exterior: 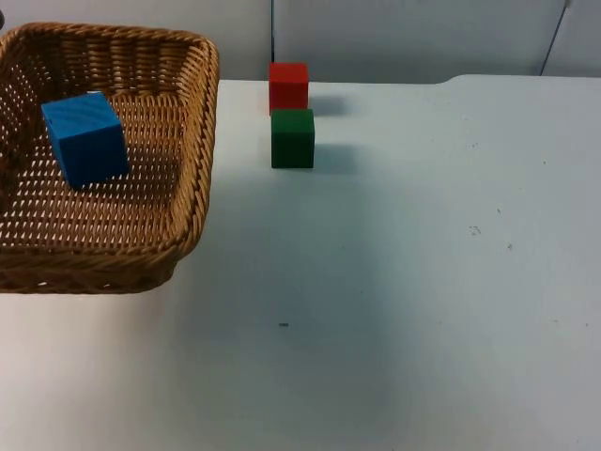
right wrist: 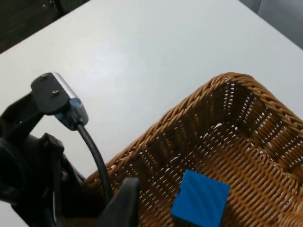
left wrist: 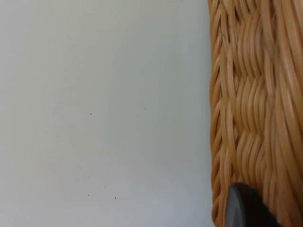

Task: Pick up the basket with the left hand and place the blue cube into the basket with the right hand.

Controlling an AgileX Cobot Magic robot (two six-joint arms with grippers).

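One blue cube [exterior: 85, 138] lies inside the basket [exterior: 192, 178].

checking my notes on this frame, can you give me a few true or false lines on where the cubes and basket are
1. The blue cube lies inside the basket. True.
2. The green cube is in the basket. False: it stands on the table.
3. The red cube stands just behind the green cube, nearer the wall. True.
4. The basket is plastic. False: it is woven wicker.
5. The left claw is by the basket's wall. True.
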